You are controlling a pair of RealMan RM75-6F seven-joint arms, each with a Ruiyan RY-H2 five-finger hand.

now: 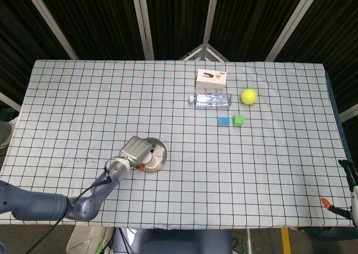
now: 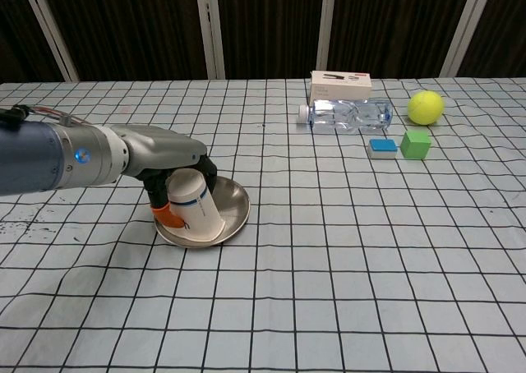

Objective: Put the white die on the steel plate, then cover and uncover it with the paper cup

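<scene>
Paper cup (image 2: 196, 205) — white, inverted and tilted, rim lowered toward the steel plate (image 2: 234, 204), base raised toward 11 o'clock; held in the left hand (image 2: 168, 161). Fingers (image 2: 209, 169) curled over the cup's upper end from above and behind, closed around it; orange pads visible low on the cup's 9 o'clock side, against the wall. Cup body below and in front of the fingers, wide mouth resting on or just above the plate's near-left portion; exact contact not discernible.

Steel plate — round, shallow, on the checked tablecloth (image 2: 329, 291); right half bare and reflective. In the head view, plate (image 1: 158, 151) partly hidden at 9 o'clock by the left hand (image 1: 134, 151).

White die — not visible in either view; whether under the cup cannot be told.

Right hand — only a sliver of hardware at the table's far right edge in the head view; finger state cannot be told.

Further items, well apart from the plate toward 1 o'clock: white box (image 2: 340, 84); clear bottle (image 2: 345, 115) lying on its side just in front of it; yellow-green ball (image 2: 426, 107) at 3 o'clock of the bottle; blue block (image 2: 381, 147) and green cube (image 2: 416, 144) side by side, just in front of the bottle.
</scene>
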